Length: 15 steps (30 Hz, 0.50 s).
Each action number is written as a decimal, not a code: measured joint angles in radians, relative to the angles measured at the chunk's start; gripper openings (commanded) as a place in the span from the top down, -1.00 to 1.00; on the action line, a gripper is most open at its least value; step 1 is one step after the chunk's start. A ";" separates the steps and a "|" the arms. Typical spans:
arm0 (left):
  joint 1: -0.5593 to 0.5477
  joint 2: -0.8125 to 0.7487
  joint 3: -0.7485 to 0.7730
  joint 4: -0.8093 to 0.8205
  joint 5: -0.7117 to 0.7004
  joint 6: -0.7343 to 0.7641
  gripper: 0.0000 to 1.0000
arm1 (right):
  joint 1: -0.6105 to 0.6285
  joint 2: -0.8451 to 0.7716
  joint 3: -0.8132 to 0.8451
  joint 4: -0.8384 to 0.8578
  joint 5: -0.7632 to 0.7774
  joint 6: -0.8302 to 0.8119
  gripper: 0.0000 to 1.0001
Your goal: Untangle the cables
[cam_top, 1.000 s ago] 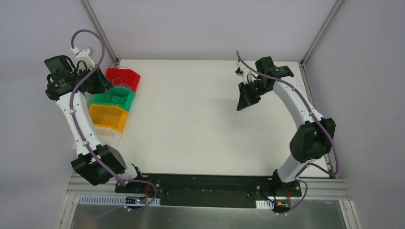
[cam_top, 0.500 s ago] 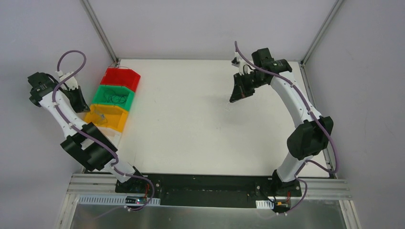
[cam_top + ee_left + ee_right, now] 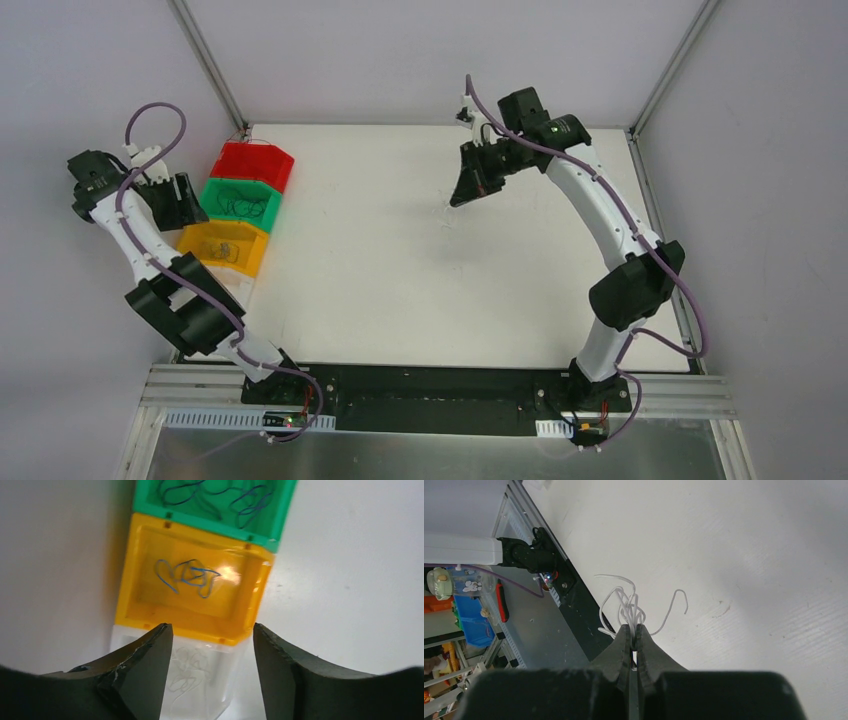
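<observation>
A bundle of white cables point(image 3: 629, 611) is pinched tight in the right gripper point(image 3: 633, 628) above the table point(image 3: 400, 300), while the left gripper point(image 3: 212, 630) is held spread wide over the yellow bin point(image 3: 129, 582) containing a blue cable point(image 3: 190, 575), flanked by the green bin point(image 3: 210, 530) of dark cables point(image 3: 215, 492) and a clear bin point(image 3: 235, 680) of pale strands point(image 3: 187, 670).

Ahead of the left claw point(image 3: 212, 632) we see a glossy plastic yellow bin point(image 3: 135, 580). A clear bin point(image 3: 220, 700) of thin plastic shows between its matt, scuffed fingers point(image 3: 145, 665). Smooth white cables point(image 3: 631, 615) in the right claw point(image 3: 633, 630) hang over our matt table point(image 3: 749, 555).

A robotics lab cell: white table point(image 3: 400, 280) framed by aluminium rails point(image 3: 210, 65), plain grey walls point(image 3: 420, 50).
</observation>
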 measured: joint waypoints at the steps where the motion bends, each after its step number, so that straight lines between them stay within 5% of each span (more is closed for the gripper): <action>1: -0.003 -0.014 -0.010 0.006 0.035 -0.012 -0.34 | 0.008 0.001 0.015 0.002 -0.006 0.012 1.00; 6: -0.111 -0.205 -0.093 0.017 0.284 -0.103 -0.52 | 0.040 0.015 0.099 0.042 -0.055 0.084 1.00; 10: -0.374 -0.385 -0.177 0.081 0.476 -0.219 -0.60 | 0.063 0.016 0.114 0.090 -0.115 0.150 1.00; 15: -0.672 -0.542 -0.381 0.402 0.562 -0.544 -0.74 | 0.101 0.032 0.114 0.131 -0.160 0.213 1.00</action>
